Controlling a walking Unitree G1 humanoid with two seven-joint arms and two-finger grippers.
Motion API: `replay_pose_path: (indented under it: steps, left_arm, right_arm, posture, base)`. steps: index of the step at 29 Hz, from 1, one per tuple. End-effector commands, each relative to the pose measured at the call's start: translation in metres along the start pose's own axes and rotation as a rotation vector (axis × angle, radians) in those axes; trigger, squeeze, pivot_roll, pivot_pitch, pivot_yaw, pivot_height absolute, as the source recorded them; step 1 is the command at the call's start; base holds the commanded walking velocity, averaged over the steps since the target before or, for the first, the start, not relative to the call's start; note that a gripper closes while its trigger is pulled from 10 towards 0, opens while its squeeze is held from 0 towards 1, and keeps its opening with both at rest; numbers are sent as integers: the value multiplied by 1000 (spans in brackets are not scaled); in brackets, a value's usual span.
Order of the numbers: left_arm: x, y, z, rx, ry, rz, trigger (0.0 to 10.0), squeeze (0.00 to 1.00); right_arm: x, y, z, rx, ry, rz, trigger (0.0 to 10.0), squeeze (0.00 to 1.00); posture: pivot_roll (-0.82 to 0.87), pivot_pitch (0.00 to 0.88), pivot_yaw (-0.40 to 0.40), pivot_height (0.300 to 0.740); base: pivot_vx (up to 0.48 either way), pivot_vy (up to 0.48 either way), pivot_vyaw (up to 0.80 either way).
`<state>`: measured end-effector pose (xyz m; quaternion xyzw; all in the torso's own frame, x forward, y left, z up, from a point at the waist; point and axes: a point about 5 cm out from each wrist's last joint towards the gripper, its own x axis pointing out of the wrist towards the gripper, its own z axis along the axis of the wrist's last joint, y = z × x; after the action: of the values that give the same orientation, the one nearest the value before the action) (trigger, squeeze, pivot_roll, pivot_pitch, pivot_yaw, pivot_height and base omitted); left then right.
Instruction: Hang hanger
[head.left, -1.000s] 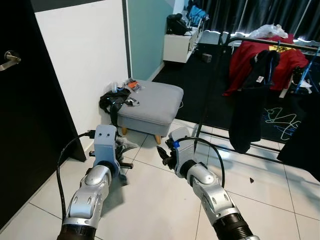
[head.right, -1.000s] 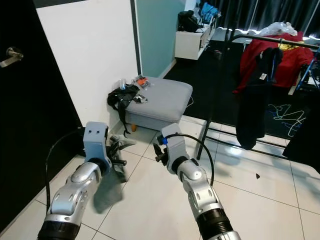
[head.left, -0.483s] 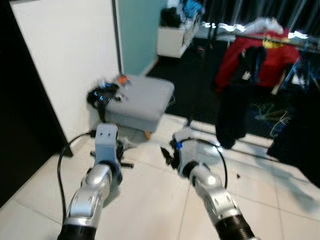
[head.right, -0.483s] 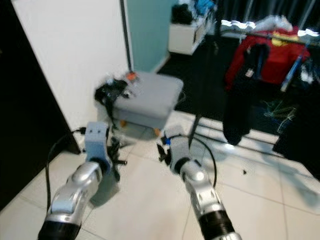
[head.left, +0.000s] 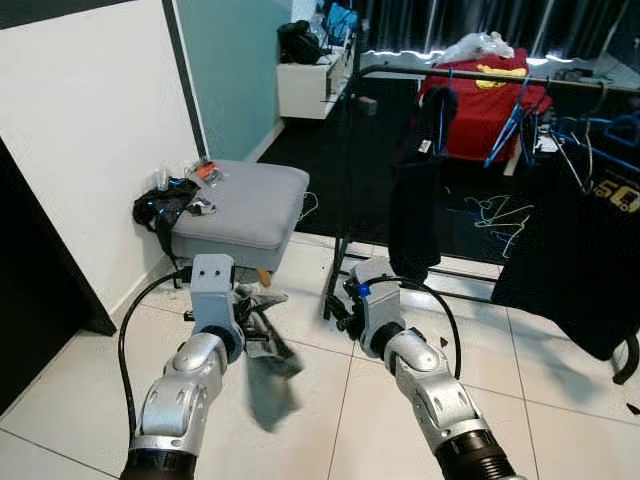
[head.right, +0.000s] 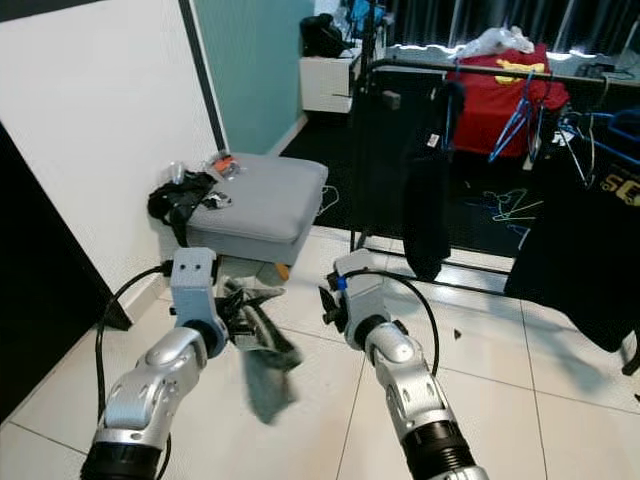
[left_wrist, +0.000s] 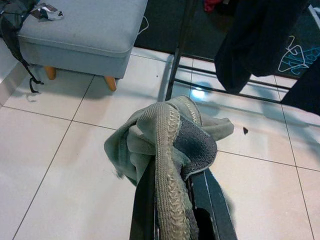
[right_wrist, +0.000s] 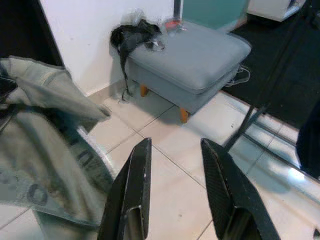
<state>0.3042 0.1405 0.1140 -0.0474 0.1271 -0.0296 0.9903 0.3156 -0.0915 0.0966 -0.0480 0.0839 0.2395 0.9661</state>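
Observation:
My left gripper (head.left: 250, 318) is shut on a bunched grey-green knitted garment (left_wrist: 167, 145), which drapes over its black fingers (left_wrist: 212, 205) and hangs down toward the floor tiles (head.left: 272, 350). No hanger can be made out inside the cloth. My right gripper (right_wrist: 175, 192) is open and holds nothing; it hovers beside the left one, above the tiles (head.left: 335, 305). Ahead stands a black clothes rack (head.left: 480, 73) with a black garment (head.left: 415, 200), a red shirt (head.left: 480, 105) and blue hangers (head.left: 512, 122) on its rail.
A grey footstool (head.left: 245, 200) with a black bag (head.left: 160, 208) and small items stands left of the rack, against a white wall (head.left: 90, 140). A dark door (head.left: 25, 310) is at far left. A large dark garment (head.left: 575, 250) hangs at right.
The camera has turned right, so the rack now sits nearer the middle and the door has slid left. The garment now swings out to the right from my left gripper. Both arms keep their height.

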Motion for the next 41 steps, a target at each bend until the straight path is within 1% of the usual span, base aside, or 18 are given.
replay_pose_path:
  steps: [1, 10, 14, 18, 22, 23, 26, 27, 28, 30, 31, 33, 34, 36, 37, 39, 40, 41]
  left_arm:
    - [0, 5, -1, 14, 3, 23, 10000, 0]
    - [-2, 3, 1, 9, -10, 23, 10000, 0]
    - [-3, 4, -1, 22, -11, 22, 10000, 0]
    - [0, 7, 4, 48, -30, 29, 10000, 0]
    - [0, 15, 4, 61, -37, 33, 10000, 0]
    - [0, 15, 4, 61, -37, 33, 10000, 0]
    - [0, 23, 9, 85, -64, 31, 10000, 0]
    - [0, 24, 15, 102, -90, 2, 10000, 0]
    - [0, 24, 15, 102, -90, 2, 10000, 0]
    - [-1, 22, 25, 113, -149, -73, 10000, 0]
    - [-1, 22, 25, 113, -149, -73, 10000, 0]
    - [-3, 23, 38, 115, -206, -159, 10000, 0]
    - [-3, 23, 38, 115, -206, -159, 10000, 0]
    - [-4, 27, 48, 112, -238, -212, 10000, 0]
    - [-4, 27, 48, 112, -238, -212, 10000, 0]
    - [-3, 34, 59, 97, -274, -225, 10000, 0]
    - [-2, 37, 62, 95, -284, -225, 10000, 0]
    - [-2, 37, 62, 95, -284, -225, 10000, 0]
  right_arm:
    - [1, 4, 0, 9, 1, 13, 10000, 0]
    - [0, 3, 1, 11, -1, 10, 10000, 0]
    - [-2, 4, -1, 13, -2, 12, 10000, 0]
    - [1, 3, 2, 30, -21, 27, 10000, 0]
    - [0, -5, 6, 50, -45, 33, 10000, 0]
    - [0, -5, 6, 50, -45, 33, 10000, 0]
    - [-5, -9, 6, 5, -54, 96, 10000, 0]
    - [-7, -9, 6, -15, -59, 148, 10000, 0]
    - [-7, -9, 6, -15, -59, 148, 10000, 0]
    - [-11, -7, 10, -32, -79, 241, 10000, 0]
    - [-11, -7, 10, -32, -79, 241, 10000, 0]
    - [-20, -5, 23, 57, -158, 376, 10000, 0]
    - [-20, -5, 23, 57, -158, 376, 10000, 0]
    - [-29, -6, 33, 90, -205, 489, 10000, 0]
    - [-29, -6, 33, 90, -205, 489, 10000, 0]
    - [-37, -14, 36, 88, -207, 545, 10000, 0]
    - [-39, -17, 36, 87, -206, 555, 10000, 0]
    - [-39, -17, 36, 87, -206, 555, 10000, 0]
  posture:
    - [33, 0, -18, 740]
    - [34, 8, -19, 740]
    - [38, 0, -22, 740]
    - [43, 0, -26, 740]
    - [41, 0, -25, 740]
    - [41, 0, -25, 740]
    - [42, 0, -24, 740]
    - [43, 0, -24, 740]
    - [43, 0, -24, 740]
    - [42, 0, -24, 740]
    - [42, 0, -24, 740]
    - [44, 0, -26, 740]
    - [44, 0, -26, 740]
    - [41, 0, -26, 740]
    - [41, 0, -26, 740]
    - [37, 0, -26, 740]
    - [37, 0, -23, 740]
    - [37, 0, -23, 740]
  base:
    - [0, 0, 0]
    - [0, 0, 0]
    - [0, 0, 0]
    - [0, 0, 0]
    - [0, 0, 0]
    - [0, 0, 0]
    - [0, 0, 0]
    - [0, 0, 0]
    - [0, 0, 0]
    - [0, 0, 0]
    - [0, 0, 0]
    - [0, 0, 0]
    - [0, 0, 0]
    - [0, 0, 0]
    - [0, 0, 0]
    - [0, 0, 0]
    - [0, 0, 0]
    - [0, 0, 0]
